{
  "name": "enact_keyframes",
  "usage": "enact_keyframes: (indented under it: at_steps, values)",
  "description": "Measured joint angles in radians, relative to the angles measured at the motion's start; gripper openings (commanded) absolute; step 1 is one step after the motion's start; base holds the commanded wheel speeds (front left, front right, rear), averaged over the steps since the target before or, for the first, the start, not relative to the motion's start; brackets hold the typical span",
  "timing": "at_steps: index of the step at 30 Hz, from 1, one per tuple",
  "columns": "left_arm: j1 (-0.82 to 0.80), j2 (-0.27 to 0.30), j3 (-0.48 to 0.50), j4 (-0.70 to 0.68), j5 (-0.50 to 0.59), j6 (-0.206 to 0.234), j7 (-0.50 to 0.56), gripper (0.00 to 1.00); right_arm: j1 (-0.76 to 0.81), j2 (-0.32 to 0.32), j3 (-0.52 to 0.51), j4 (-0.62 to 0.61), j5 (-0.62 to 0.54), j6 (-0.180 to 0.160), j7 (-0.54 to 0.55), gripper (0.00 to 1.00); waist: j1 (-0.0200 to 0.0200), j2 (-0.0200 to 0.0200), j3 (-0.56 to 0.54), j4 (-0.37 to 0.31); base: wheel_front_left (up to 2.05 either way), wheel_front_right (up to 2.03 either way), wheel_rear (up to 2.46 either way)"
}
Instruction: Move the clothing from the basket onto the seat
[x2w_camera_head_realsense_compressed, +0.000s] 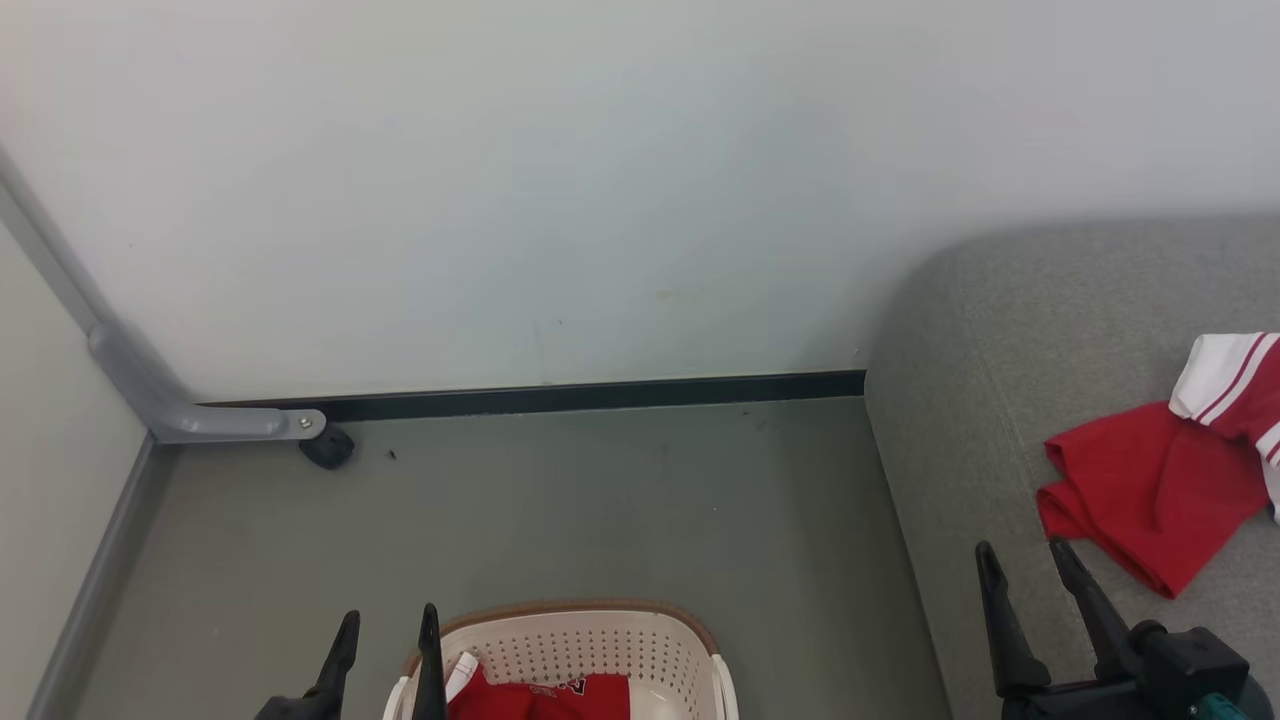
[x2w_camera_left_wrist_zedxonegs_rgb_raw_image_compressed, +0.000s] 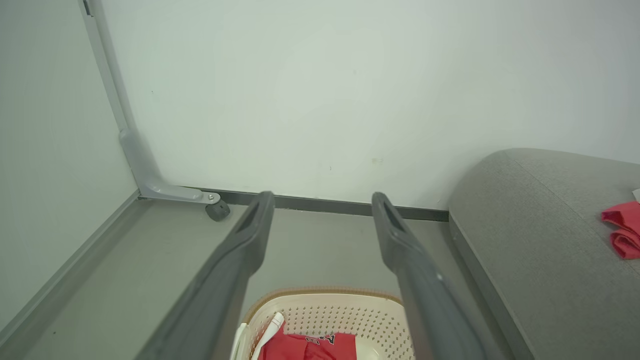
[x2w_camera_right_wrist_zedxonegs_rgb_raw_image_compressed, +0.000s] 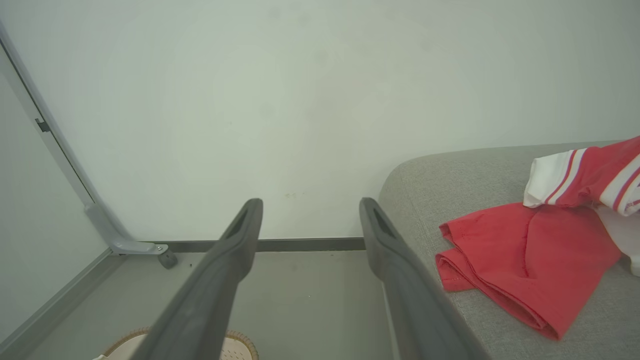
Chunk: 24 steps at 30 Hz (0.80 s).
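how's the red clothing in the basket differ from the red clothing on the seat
The basket clothing sits inside the basket, partly cut off by the frame; the seat clothing lies spread on the seat. The seat clothing shows white striped trim; the basket clothing shows lettering. Both are red with white.

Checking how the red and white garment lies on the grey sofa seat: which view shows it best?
The right wrist view: the red and white garment lies large on the grey fabric seat. The head view shows it smaller, cut off at the edge; the left wrist view catches a small red fold.
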<state>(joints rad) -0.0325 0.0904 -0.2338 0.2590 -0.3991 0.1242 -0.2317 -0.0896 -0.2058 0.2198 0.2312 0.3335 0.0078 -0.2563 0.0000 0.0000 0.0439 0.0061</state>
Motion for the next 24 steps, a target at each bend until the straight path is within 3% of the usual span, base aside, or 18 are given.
enact_keyframes:
  at_steps: [12,24]
  values:
    - [-0.041,-0.026,-0.003,0.024,0.049,0.000,0.000,1.00,-0.039,-0.022,0.008,-0.099,-0.018,0.001,0.017,1.00,0.0001,0.0001,0.102,-0.008,0.00,0.00,0.00]
    - [-0.175,-0.037,-0.098,0.156,0.058,-0.001,0.031,1.00,-0.151,-0.042,-0.006,-0.212,-0.019,0.006,0.040,1.00,0.0002,0.0001,0.262,-0.038,0.00,0.00,0.00]
